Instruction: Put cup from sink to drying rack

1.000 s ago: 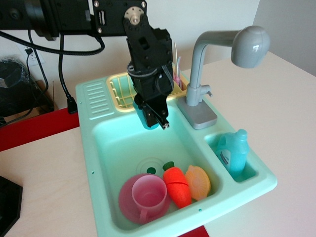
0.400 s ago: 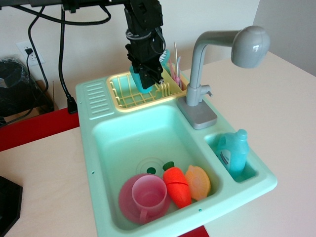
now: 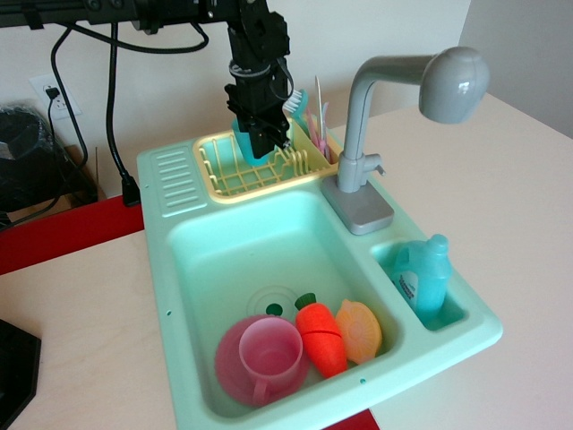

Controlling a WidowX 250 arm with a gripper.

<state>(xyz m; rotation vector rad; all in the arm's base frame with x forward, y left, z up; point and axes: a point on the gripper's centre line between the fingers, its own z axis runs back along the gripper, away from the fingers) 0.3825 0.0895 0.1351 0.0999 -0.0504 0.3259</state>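
Note:
The teal-blue cup (image 3: 241,138) is held between the black fingers of my gripper (image 3: 261,146), which is shut on it. Only its edges show around the fingers. The cup hangs low over the back part of the pale-yellow drying rack (image 3: 218,189), at or just above its bars; I cannot tell whether it touches them. The rack sits at the back corner of the mint-green sink (image 3: 175,309), behind the deep basin.
In the basin's front lie a pink mug (image 3: 270,356) on a pink plate (image 3: 229,372), a toy carrot (image 3: 321,338) and an orange slice (image 3: 361,330). The grey faucet (image 3: 376,85) stands right of the rack. A blue soap bottle (image 3: 424,274) sits in the right pocket. Utensils (image 3: 315,121) stand at the rack's right end.
The gripper has moved from above the basin back to the drying rack with the cup in it, then a little further back over the rack.

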